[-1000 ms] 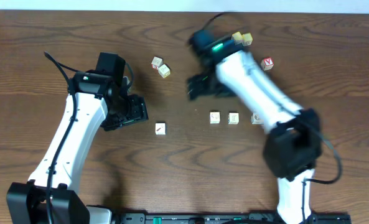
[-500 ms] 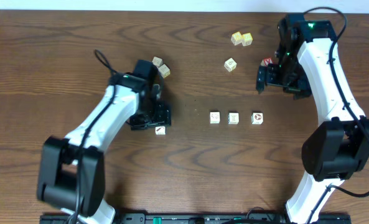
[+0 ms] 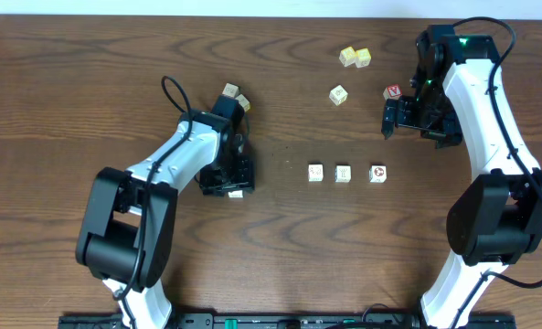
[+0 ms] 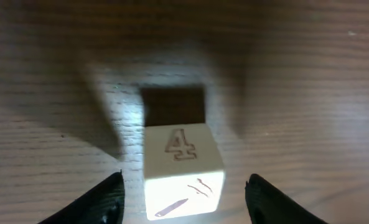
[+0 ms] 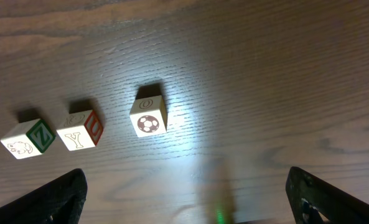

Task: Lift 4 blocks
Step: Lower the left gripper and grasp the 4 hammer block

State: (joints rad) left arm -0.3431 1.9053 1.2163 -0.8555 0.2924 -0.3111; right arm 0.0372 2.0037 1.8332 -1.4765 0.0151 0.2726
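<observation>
A white block (image 4: 183,180) with a carved 4 on its side and a pen-stroke mark on top sits on the table between the fingers of my left gripper (image 4: 184,205). The jaws are open, with a gap on each side of the block. In the overhead view the left gripper (image 3: 233,185) covers most of that block. Three more white blocks (image 3: 316,172), (image 3: 343,172), (image 3: 377,173) lie in a row at mid table. My right gripper (image 3: 389,121) hovers at the back right, wide open and holding nothing, above bare wood (image 5: 184,199).
Three pale yellow cubes (image 3: 347,56), (image 3: 363,58), (image 3: 339,94) lie at the back, left of the right gripper. A red-letter cube (image 3: 393,92) sits close to its fingers. Two more cubes (image 3: 230,90), (image 3: 243,101) lie behind the left arm.
The left gripper has moved right and down over the single block, and its jaws have narrowed slightly. The right arm swung from mid table to the back right, then held there.
</observation>
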